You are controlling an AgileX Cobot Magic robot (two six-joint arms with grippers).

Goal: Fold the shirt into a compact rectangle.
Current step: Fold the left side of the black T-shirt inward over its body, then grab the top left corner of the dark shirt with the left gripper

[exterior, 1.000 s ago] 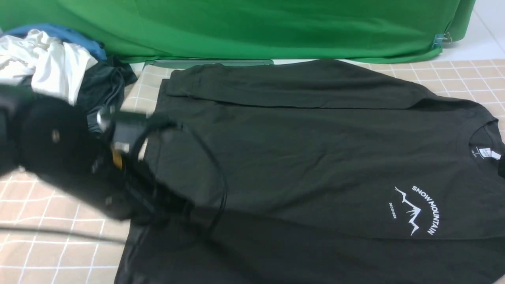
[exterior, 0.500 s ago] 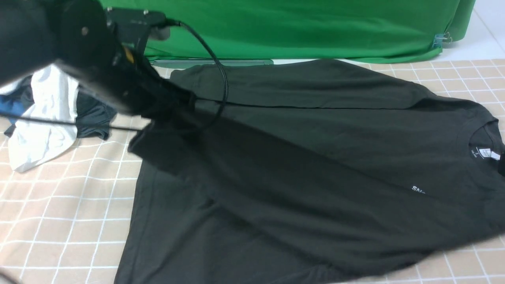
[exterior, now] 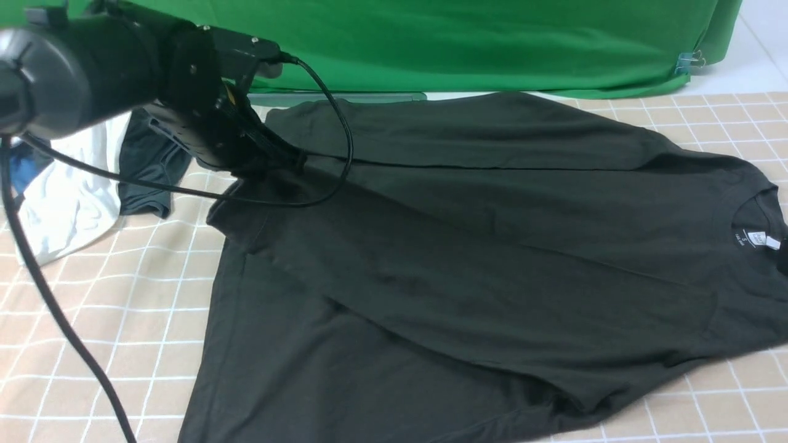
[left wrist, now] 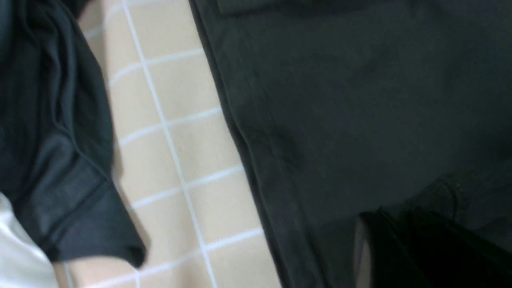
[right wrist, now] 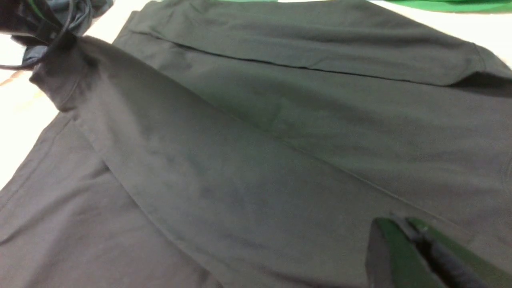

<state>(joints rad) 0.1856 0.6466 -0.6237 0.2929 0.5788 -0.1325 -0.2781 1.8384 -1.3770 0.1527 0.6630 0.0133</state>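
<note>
The black shirt (exterior: 492, 246) lies spread on the checked table, its collar and white neck label (exterior: 756, 239) at the right. Its near side is folded over the body, so the chest print is hidden. My left gripper (exterior: 280, 165) is at the far left corner of the shirt. It is shut on the hem corner, and the cloth rises in a peak to it. In the left wrist view the dark gripper (left wrist: 394, 216) stands over the black cloth (left wrist: 360, 100). My right gripper (right wrist: 400, 223) is shut, high over the folded flap (right wrist: 256, 168), with nothing seen between its fingers.
A white garment (exterior: 68, 184) and a smaller dark grey garment (exterior: 151, 166) lie in a heap at the far left, next to the left arm. A green backdrop (exterior: 431, 43) closes off the back. The left arm's cable (exterior: 55, 307) hangs across the near left of the checked tablecloth (exterior: 123, 344).
The left arm swung from the near left up to the far left, drawing the shirt's near side over the body. The flap is still held up at its left end and now covers the print.
</note>
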